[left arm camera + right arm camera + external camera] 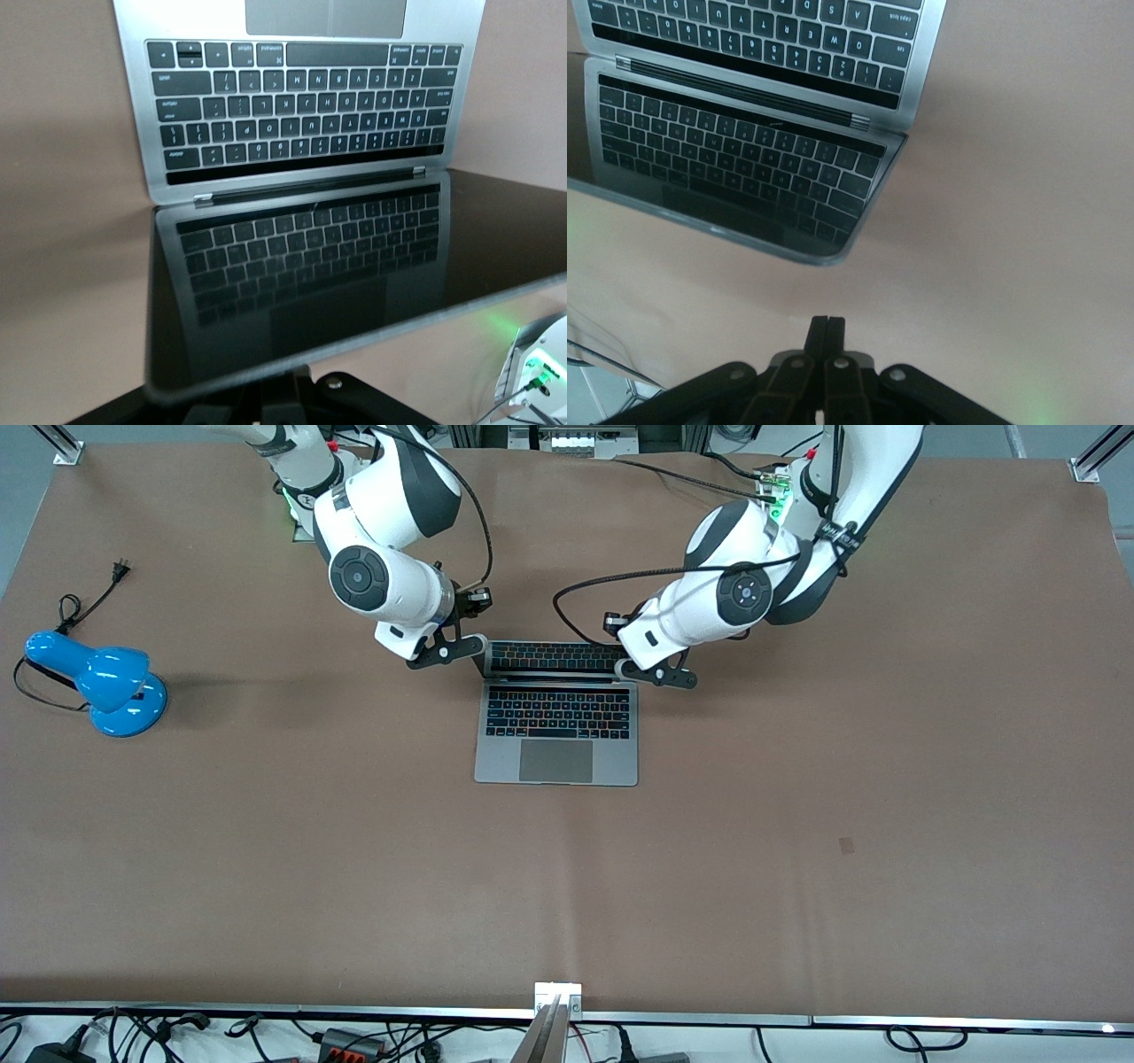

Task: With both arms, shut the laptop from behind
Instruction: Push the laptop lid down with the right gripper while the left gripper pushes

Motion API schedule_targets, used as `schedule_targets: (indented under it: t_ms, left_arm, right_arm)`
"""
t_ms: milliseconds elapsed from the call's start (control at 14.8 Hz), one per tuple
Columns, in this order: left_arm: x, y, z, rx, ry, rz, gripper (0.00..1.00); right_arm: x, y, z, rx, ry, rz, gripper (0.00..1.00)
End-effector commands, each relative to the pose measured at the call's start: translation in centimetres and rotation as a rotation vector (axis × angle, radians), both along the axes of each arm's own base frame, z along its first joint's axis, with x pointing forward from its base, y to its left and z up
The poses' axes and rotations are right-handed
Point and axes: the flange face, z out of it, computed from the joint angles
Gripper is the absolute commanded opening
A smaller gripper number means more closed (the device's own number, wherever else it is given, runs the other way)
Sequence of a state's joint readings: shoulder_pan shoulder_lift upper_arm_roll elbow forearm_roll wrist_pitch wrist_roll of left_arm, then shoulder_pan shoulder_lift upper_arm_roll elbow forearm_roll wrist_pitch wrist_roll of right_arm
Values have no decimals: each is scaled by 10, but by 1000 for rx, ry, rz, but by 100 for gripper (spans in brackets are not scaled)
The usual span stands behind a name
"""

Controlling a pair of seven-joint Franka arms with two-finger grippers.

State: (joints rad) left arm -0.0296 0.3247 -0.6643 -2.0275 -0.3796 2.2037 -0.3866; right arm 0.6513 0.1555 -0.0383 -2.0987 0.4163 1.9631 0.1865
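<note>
Silver-grey laptop (556, 731) lies mid-bench, open, trackpad toward the front-camera edge; left gripper (660, 674) and right gripper (446, 651), jaws pressed together, flank its lid

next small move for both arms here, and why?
Probably press both grippers gently forward and down against the back of the laptop's lid. The lid stands open with the dark screen reflecting the keyboard. The right gripper sits by the lid's top corner toward the right arm's end, its fingers shut, and the left gripper sits at the lid's corner toward the left arm's end.
</note>
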Motion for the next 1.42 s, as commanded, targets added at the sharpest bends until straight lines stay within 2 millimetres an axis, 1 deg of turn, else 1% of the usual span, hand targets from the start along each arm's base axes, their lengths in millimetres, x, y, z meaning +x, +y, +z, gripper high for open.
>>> schedule_targets:
  t_ms: [0,135,337,472,742,944,1011,1079,1213,1281,1348]
  left_arm:
    - [9,2,-4,-16,4,37,0]
    - [14,5,-3,-17,0,47,0]
    - [19,11,-8,-14,6,59,0]
    - [33,18,-8,-20,5,83,0]
    - [45,23,-16,-25,15,103,0]
    - [64,24,-21,-36,7,108,0]
    - [70,25,-20,-37,3,120,0]
    - [74,27,-25,-36,11,127,0]
    - [76,27,-27,-38,12,129,0]
    - [78,28,-31,-37,16,129,0]
    - [81,29,-33,-32,7,122,0]
  right_arm:
    - [10,11,-2,13,-3,-18,0]
    - [17,16,1,20,-15,-18,0]
    - [30,20,2,27,-27,-23,0]
    - [43,21,3,32,-41,-33,0]
    - [69,23,-1,33,-61,-51,0]
    - [85,22,-14,27,-70,-65,0]
    - [91,22,-16,29,-82,-72,0]
    - [97,22,-20,30,-87,-75,0]
    - [110,19,-29,24,-95,-78,0]
    - [118,15,-34,14,-105,-80,0]
    - [122,13,-38,10,-111,-82,0]
